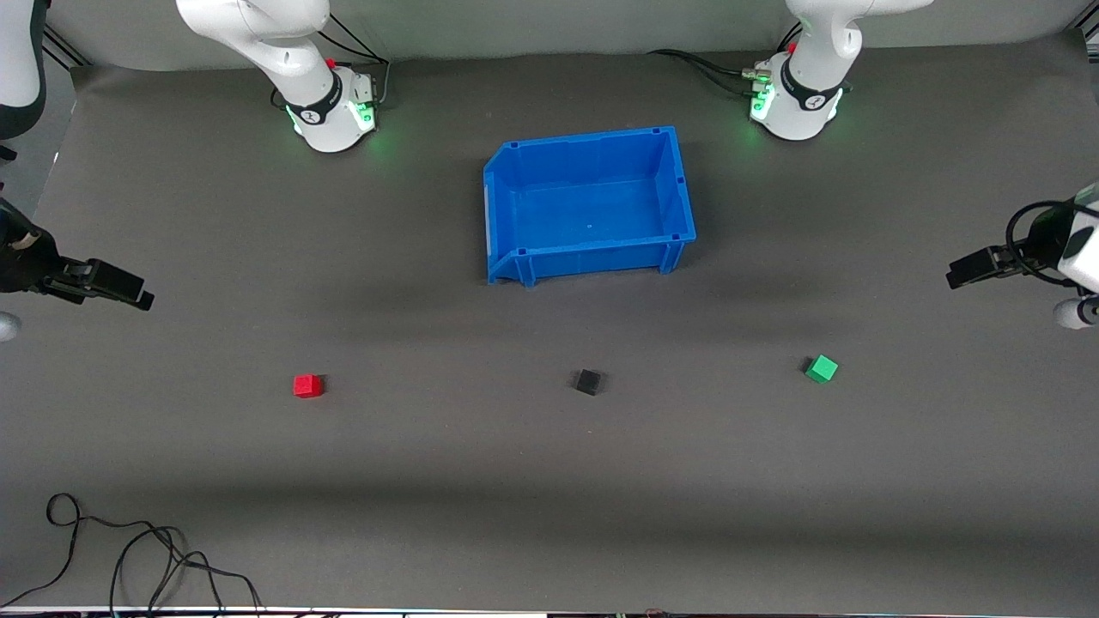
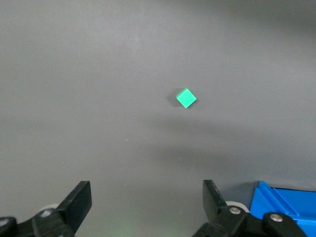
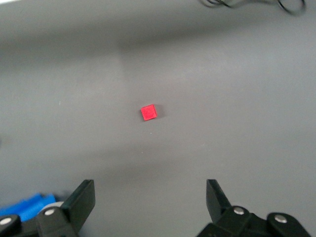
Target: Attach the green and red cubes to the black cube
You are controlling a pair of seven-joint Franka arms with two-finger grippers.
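Starting from scratch is how we judge this moment: none of the three cubes touches another, so the joining has not begun and we are at the approach step. The red cube [image 1: 307, 385] lies toward the right arm's end of the desk [image 1: 549, 481], the green cube [image 1: 822, 368] toward the left arm's end, and the black cube [image 1: 588, 381] between them, well apart from both; all three sit nearer the front camera than the blue bin [image 1: 589, 204]. The left tool [image 2: 147, 197] hangs high over the left arm's end of the desk, its fingers spread wide and holding nothing, with the green cube plainly in its wrist view. The right tool [image 3: 150, 196] hangs over the right arm's end, likewise released and empty, with the red cube centred in its own wrist view. Next, we think, each arm must descend over its cube; the green one lies turned at an angle to the fingers, so the left wrist may need to rotate before closing. Then each coloured cube has to be carried in and pressed against a face of the black one, which could slide if pushed from one side only. The blue bin stands open with nothing in it.
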